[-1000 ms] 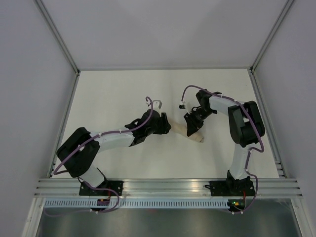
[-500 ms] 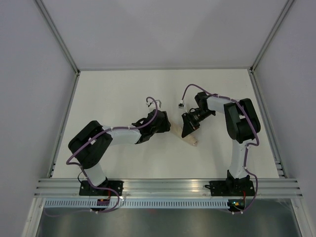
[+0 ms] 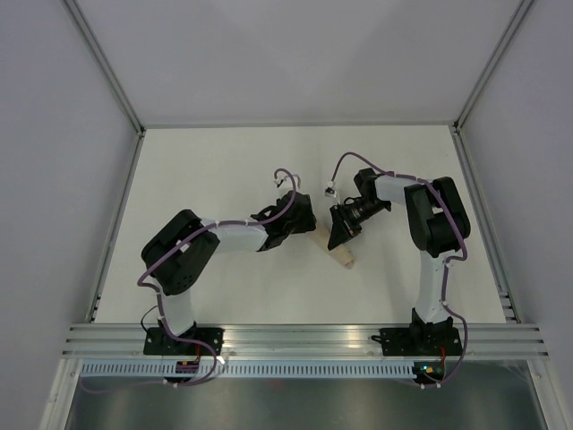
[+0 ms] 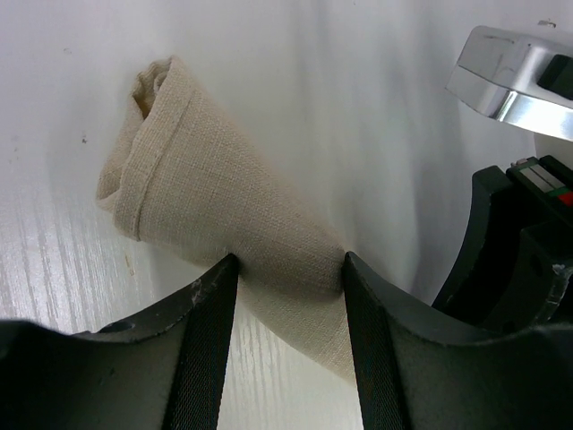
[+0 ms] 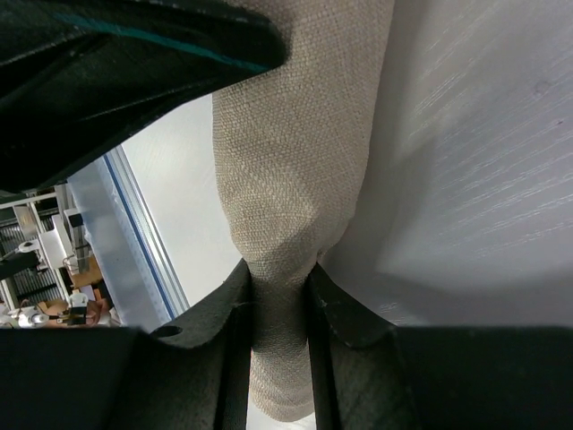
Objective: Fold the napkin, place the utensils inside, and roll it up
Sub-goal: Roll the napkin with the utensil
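Observation:
The beige napkin (image 3: 340, 253) lies rolled into a narrow tube at the middle of the table. My left gripper (image 3: 309, 226) is half open around the roll's upper part; in the left wrist view the roll (image 4: 215, 184) runs between its fingers (image 4: 208, 296). My right gripper (image 3: 336, 240) is shut on the same roll a little lower; in the right wrist view the cloth (image 5: 295, 152) is pinched thin between its fingers (image 5: 336, 305). One rolled end shows at the upper left of the left wrist view. The pink fork is hidden.
The white table (image 3: 224, 170) has metal rails along its left and right sides and a rail at the near edge (image 3: 304, 336). The two wrists are close together over the roll.
Both grippers have shifted with the roll; the left has moved right and up, the right has turned, and the roll's free end has swung nearer and to the left.

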{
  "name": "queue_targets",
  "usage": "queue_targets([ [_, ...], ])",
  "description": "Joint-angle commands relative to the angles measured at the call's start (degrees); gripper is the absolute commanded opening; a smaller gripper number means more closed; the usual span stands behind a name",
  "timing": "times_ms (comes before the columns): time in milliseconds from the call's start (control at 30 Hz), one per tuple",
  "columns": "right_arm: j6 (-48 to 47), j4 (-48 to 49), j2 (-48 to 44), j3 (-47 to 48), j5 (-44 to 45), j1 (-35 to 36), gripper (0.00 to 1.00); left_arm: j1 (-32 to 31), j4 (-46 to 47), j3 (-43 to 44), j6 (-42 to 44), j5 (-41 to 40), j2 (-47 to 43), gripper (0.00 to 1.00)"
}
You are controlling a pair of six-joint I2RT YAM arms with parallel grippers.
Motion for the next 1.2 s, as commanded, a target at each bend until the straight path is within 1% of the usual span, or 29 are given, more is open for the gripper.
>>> queue_targets([
  [0,-2.66,2.4,3.06,-0.06,5.13,0.38,0.28,0.18,-0.87,3.73,-0.06,1.0,2.02,0.56],
  [133,-2.66,2.31,2.19,0.2,5.48,0.03,0.35,0.71,-3.59,6.37,1.61,2.05,3.78,0.55],
  [167,-2.66,2.4,1.84,0.29,5.66,-0.15,0.39,0.8,-3.77,6.73,1.7,2.23,4.13,0.55],
  [233,-2.74,2.4,0.78,0.29,6.27,-0.41,0.42,0.97,-4.13,7.34,1.96,2.76,4.57,0.55],
  [267,-2.74,2.4,0.34,0.38,6.45,-0.5,0.46,1.15,-4.13,7.52,2.14,3.45,5.01,0.55],
  [467,-3.62,2.14,-2.3,0.38,7.94,-0.94,0.55,1.59,-5.53,10.15,3.11,4.95,6.94,0.55],
  [700,-4.5,2.05,-5.02,-0.41,8.65,-1.47,0.58,1.94,-7.03,13.4,4.16,6.36,8.87,0.55],
  [1167,-5.73,2.31,-9.15,-1.82,8.04,-2.0,0.59,3.34,-9.93,19.55,6.45,9.52,12.39,0.54],
])
